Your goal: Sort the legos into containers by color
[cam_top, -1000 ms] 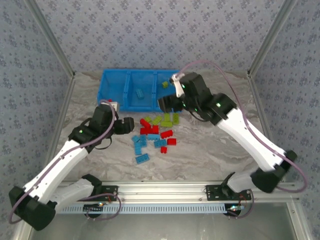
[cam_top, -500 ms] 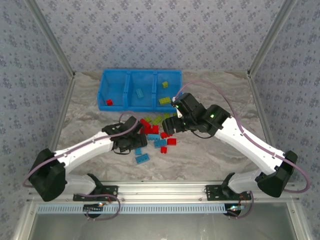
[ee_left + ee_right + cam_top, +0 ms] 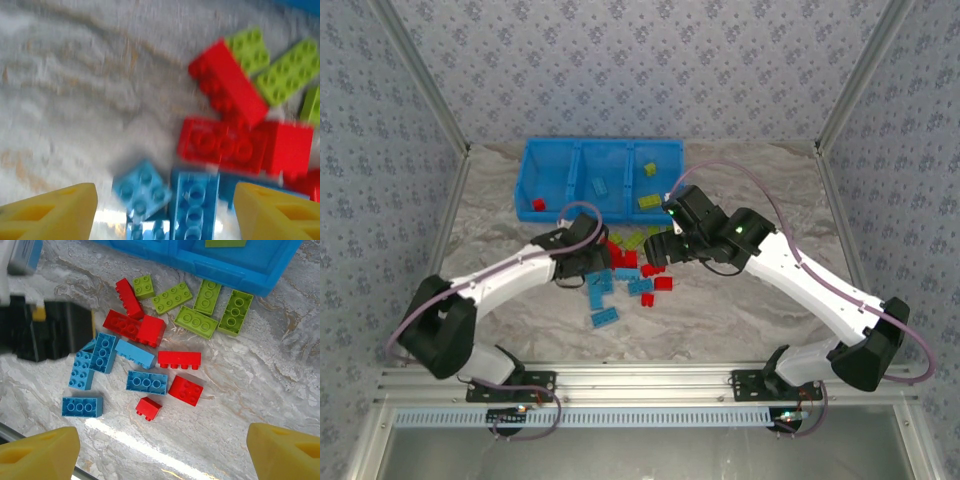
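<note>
The legos lie in a loose pile [image 3: 632,268] on the marble table in front of the blue bin tray [image 3: 560,160]. My left gripper [image 3: 165,220] hangs open low over the pile's left side, with two light-blue bricks [image 3: 142,190] between its yellow fingertips [image 3: 55,215] and red bricks [image 3: 225,145] just beyond. My right gripper [image 3: 160,455] is open, higher above the pile, over bare table near a small red brick [image 3: 149,408]. Yellow-green bricks [image 3: 196,321] lie close to the bin wall [image 3: 235,270]. Inside the bin are a red brick [image 3: 538,205], a light-blue brick [image 3: 601,186] and two green bricks [image 3: 648,202].
The left gripper's black body [image 3: 50,330] shows in the right wrist view, at the pile's left edge, so both arms [image 3: 760,245] crowd the table's middle. Patterned walls enclose the table, and a metal rail [image 3: 640,380] runs along the near edge.
Both grippers came down, the right one from near the bin to the pile. A red brick now shows in the left compartment and a second green one in the right. The left gripper edged further into the pile.
</note>
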Action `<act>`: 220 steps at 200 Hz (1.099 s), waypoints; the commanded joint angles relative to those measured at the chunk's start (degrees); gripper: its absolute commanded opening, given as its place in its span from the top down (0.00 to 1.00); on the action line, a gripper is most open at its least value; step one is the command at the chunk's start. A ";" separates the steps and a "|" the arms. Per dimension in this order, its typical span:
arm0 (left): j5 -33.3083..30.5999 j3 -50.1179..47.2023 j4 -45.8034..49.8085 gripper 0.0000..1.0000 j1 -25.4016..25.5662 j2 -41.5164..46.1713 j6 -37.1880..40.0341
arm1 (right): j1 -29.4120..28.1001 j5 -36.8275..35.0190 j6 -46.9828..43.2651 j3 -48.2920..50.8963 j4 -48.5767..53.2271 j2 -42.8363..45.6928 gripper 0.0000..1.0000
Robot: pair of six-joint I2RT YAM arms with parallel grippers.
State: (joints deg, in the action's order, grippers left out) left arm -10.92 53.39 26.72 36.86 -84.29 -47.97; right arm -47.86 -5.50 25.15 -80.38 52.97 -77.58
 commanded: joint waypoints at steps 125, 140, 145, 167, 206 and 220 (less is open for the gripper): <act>8.18 11.71 -5.63 0.33 -4.39 -20.39 1.19 | 0.25 -3.18 3.76 2.13 1.41 2.44 0.11; 8.19 10.75 -5.74 0.40 -4.39 -20.13 0.93 | 0.28 -3.44 3.97 2.29 1.18 2.40 0.11; 8.20 10.53 -5.73 0.42 -4.38 -20.05 0.84 | 0.28 -3.40 4.02 2.33 1.07 2.35 0.11; 7.88 9.46 -6.31 0.52 -4.43 -19.27 0.43 | 0.30 -3.12 3.98 2.23 0.78 2.08 0.11; 7.28 9.10 -5.82 0.73 -4.80 -17.48 0.32 | 0.26 -2.34 4.15 2.16 0.90 1.80 0.11; 7.21 9.10 -5.38 0.77 -4.97 -16.34 0.45 | 0.22 -1.94 4.34 2.16 0.82 1.76 0.11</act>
State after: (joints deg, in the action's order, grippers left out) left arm -3.03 62.81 19.51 32.51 -103.96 -47.88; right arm -47.86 -7.55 28.14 -78.52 52.97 -76.27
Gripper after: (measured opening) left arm 0.262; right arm 0.894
